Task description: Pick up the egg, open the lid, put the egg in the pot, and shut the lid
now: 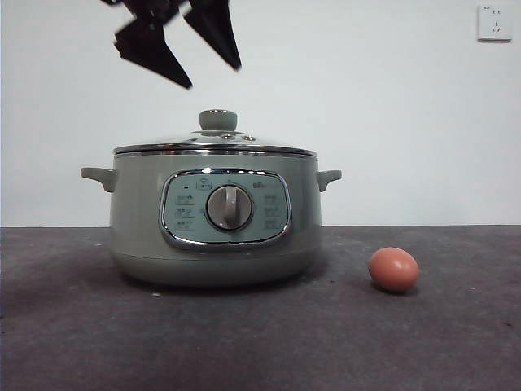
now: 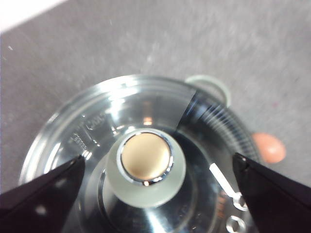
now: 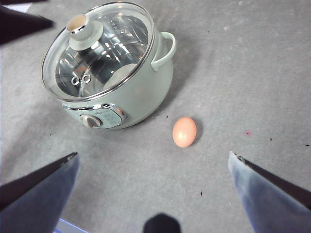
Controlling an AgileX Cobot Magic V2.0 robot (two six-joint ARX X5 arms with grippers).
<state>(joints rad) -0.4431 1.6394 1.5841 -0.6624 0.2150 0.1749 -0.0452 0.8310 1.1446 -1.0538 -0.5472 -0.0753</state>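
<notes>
Left hand [image 1: 203,69]: spread wide, empty, directly above the lid's knob [image 2: 146,170], not touching.
Right hand [image 3: 153,162]: wide, empty, high over the table [image 1: 260,342].
Lid [image 1: 216,145]: closed on pot [image 1: 216,220].
Egg [image 1: 394,270]: on table, below right hand, beside pot.
</notes>
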